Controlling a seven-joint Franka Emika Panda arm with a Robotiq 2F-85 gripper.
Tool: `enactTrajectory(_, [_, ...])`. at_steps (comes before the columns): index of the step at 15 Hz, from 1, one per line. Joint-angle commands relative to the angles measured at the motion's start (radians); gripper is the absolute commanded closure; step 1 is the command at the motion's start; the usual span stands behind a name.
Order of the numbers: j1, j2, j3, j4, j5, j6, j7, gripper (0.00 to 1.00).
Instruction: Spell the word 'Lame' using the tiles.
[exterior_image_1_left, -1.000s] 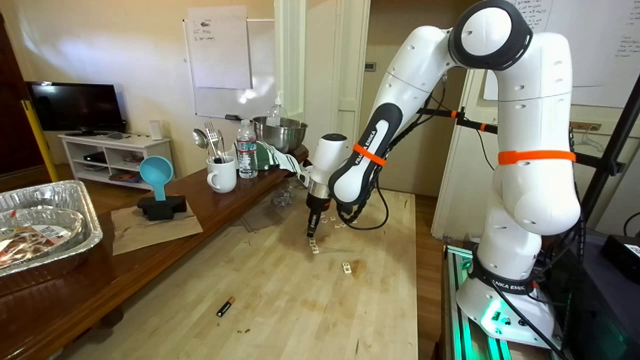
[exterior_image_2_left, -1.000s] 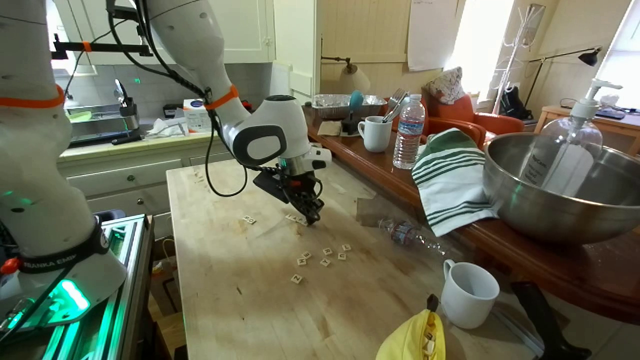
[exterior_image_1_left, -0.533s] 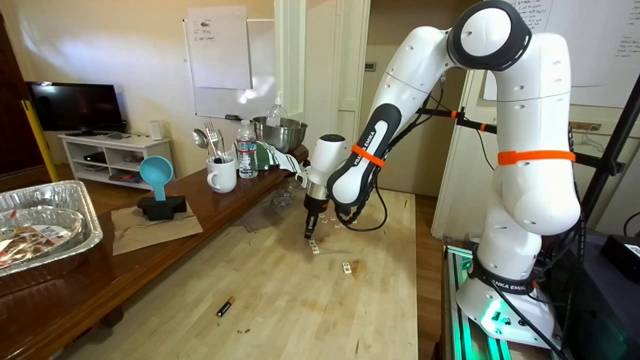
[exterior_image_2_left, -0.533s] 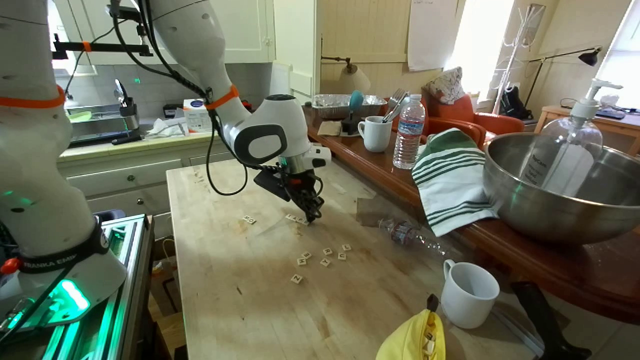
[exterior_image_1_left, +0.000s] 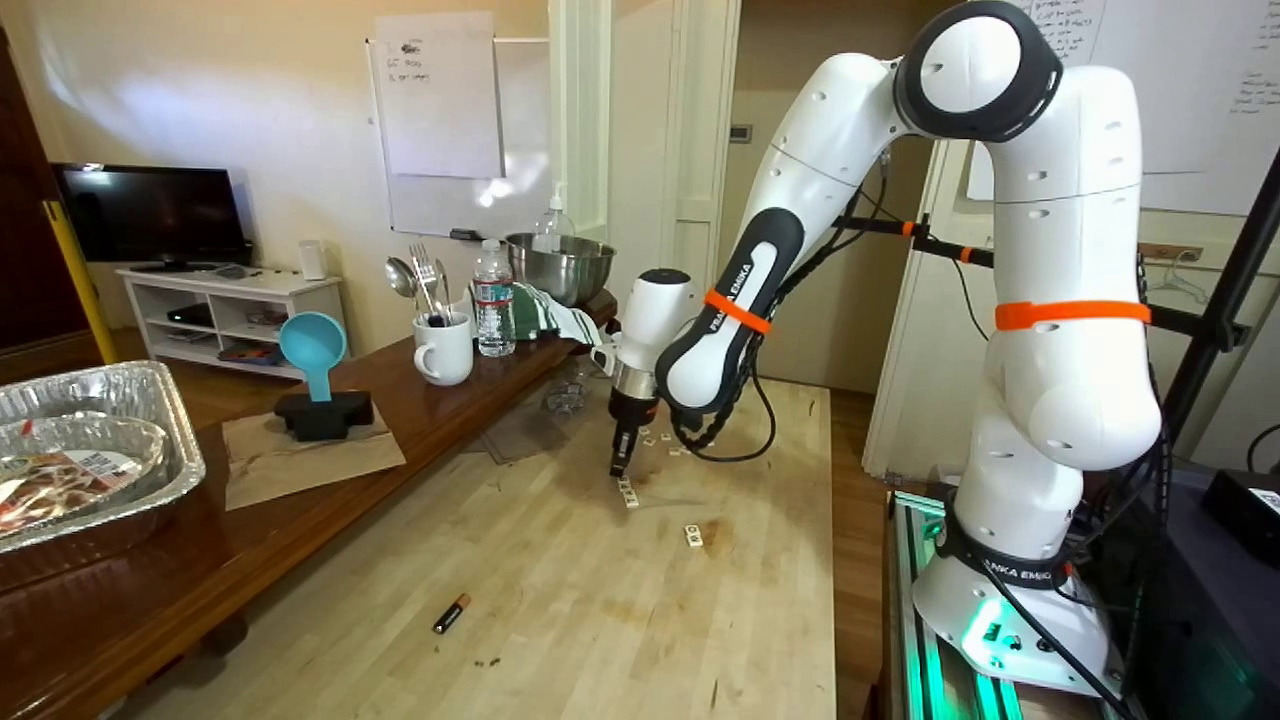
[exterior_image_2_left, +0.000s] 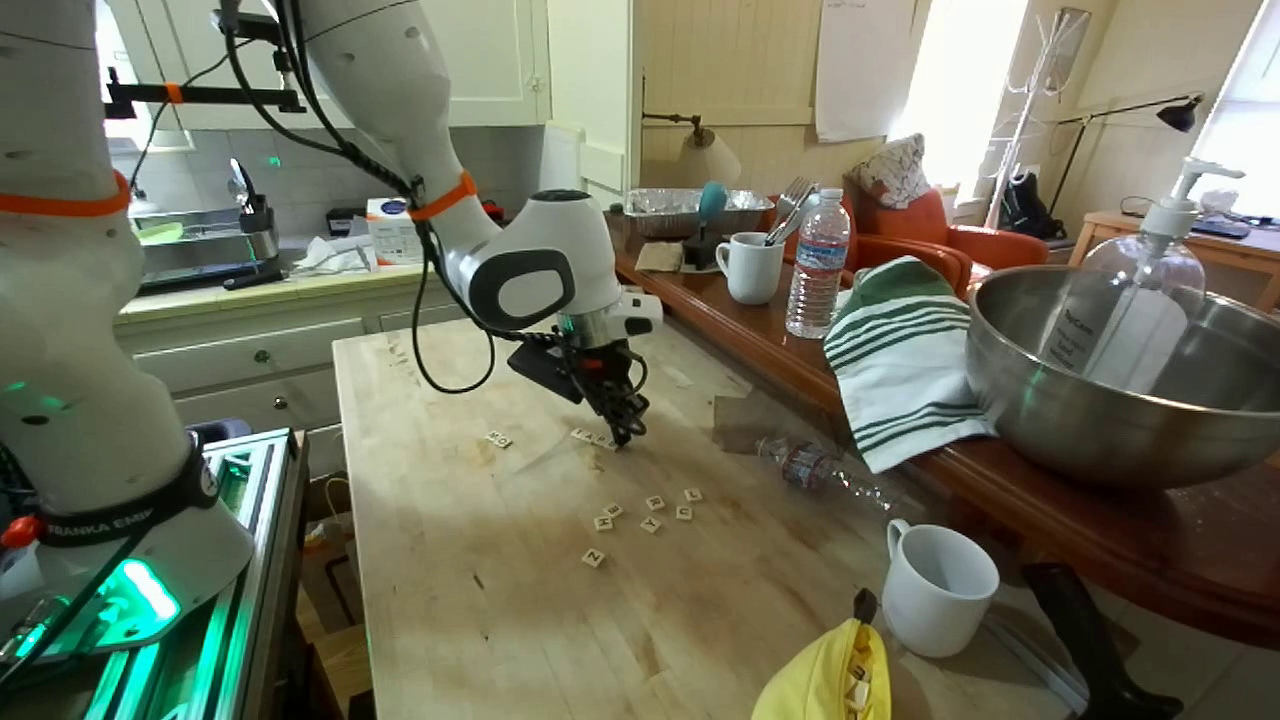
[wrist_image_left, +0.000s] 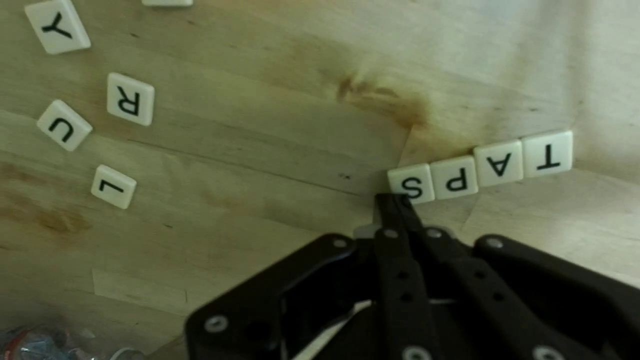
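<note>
We saw four rowed tiles (wrist_image_left: 482, 167) at three o'clock in the wrist view, four whole loose tiles (wrist_image_left: 131, 99) between nine and ten, two fingers (wrist_image_left: 387, 212) pressed together.

Arm (exterior_image_1_left: 1068, 245): glossy white shell, small oval recesses (exterior_image_1_left: 1040, 174) dotted along it. Dark grey ring (exterior_image_1_left: 1042, 80) around a white disc (exterior_image_1_left: 968, 62) at the top joint. Forearm (exterior_image_1_left: 820, 140) has a dark grey oval frame (exterior_image_1_left: 790, 230) plus black lettering (exterior_image_1_left: 742, 280) ending EMIKA, partly under one of two orange bands (exterior_image_1_left: 738, 310). White wrist housing (exterior_image_1_left: 655, 315), black cap (exterior_image_1_left: 666, 274), bare-metal collar (exterior_image_1_left: 637, 379). Hand (wrist_image_left: 393, 199) is mostly black with a small red patch (exterior_image_2_left: 592, 364): long straight fingers (wrist_image_left: 406, 315) with dark holes, bent outer links (wrist_image_left: 270, 280), round silver screws (wrist_image_left: 216, 323). Black cables (exterior_image_2_left: 380, 173) run along the outside, one in a loose loop. Base (exterior_image_1_left: 955, 598) is white, lit green, with a red knob (exterior_image_2_left: 21, 531) and a black ring (exterior_image_1_left: 1020, 573) lettered in white.
</note>
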Motion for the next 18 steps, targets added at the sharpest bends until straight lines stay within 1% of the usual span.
enactTrajectory(1, [0.033,0.035,-0.068,0.009,-0.109,0.051,0.077,1.00])
enactTrajectory(6, [0.072,0.073,-0.178,0.030,-0.209,0.096,0.155,1.00])
enactTrajectory(7, [0.067,0.073,-0.179,0.028,-0.201,0.098,0.152,1.00])
enactTrajectory(9, [0.050,0.044,-0.156,0.001,-0.171,0.110,0.140,1.00])
enactTrajectory(13, [0.039,-0.005,-0.119,-0.047,-0.155,0.141,0.114,1.00])
enactTrajectory(16, [0.032,-0.016,-0.084,-0.060,-0.141,0.124,0.105,1.00])
enactTrajectory(17, [0.053,-0.017,-0.100,-0.063,-0.159,0.123,0.124,1.00])
enactTrajectory(18, [0.035,-0.019,-0.073,-0.069,-0.141,0.119,0.104,1.00])
